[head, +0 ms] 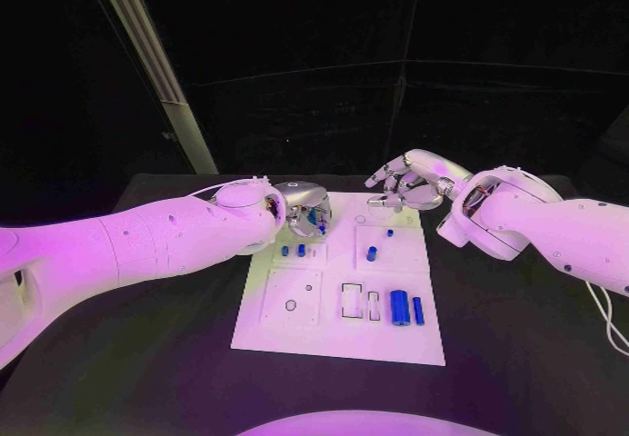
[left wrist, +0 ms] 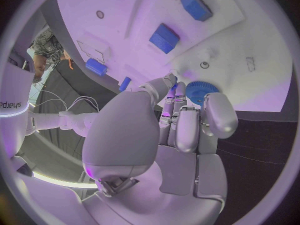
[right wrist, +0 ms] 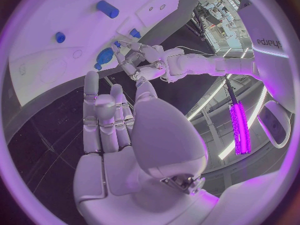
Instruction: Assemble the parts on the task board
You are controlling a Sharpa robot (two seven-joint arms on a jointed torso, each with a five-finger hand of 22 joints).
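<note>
A: From the head camera, what lies on the worktop (head: 157,363)?

B: It is black, and the white task board (head: 275,336) sits in its middle. Small blue parts (head: 400,306) lie in the board's near right area, with more of them higher up around its centre. Behind the worktop the room is dark, and a pale slanted beam (head: 164,86) rises at the back left

A: And the hands there?

B: The left hand (head: 304,209) is over the board's far left corner. The right hand (head: 409,186) hangs above the far right edge, fingers apart, holding nothing

A: What does the left wrist camera add?

B: The left hand (left wrist: 181,117) reaches down to the board (left wrist: 262,92), and a blue gear (left wrist: 201,91) sits right at its fingertips (left wrist: 170,81). The fingers grip a small blue part beside it. Two blue blocks (left wrist: 165,38) lie further along the board, and a blue cylinder (left wrist: 96,66) rests near its edge

A: And the right wrist camera?

B: The right hand (right wrist: 112,120) has its fingers stretched out straight, with nothing in them, off the edge of the board (right wrist: 44,60). Across from it the left hand (right wrist: 134,60) has its fingers on a small blue part beside the blue gear (right wrist: 104,56). A blue cylinder (right wrist: 107,8) lies on the board further off. A purple glowing strip light (right wrist: 240,127) shows in the room beyond
</note>
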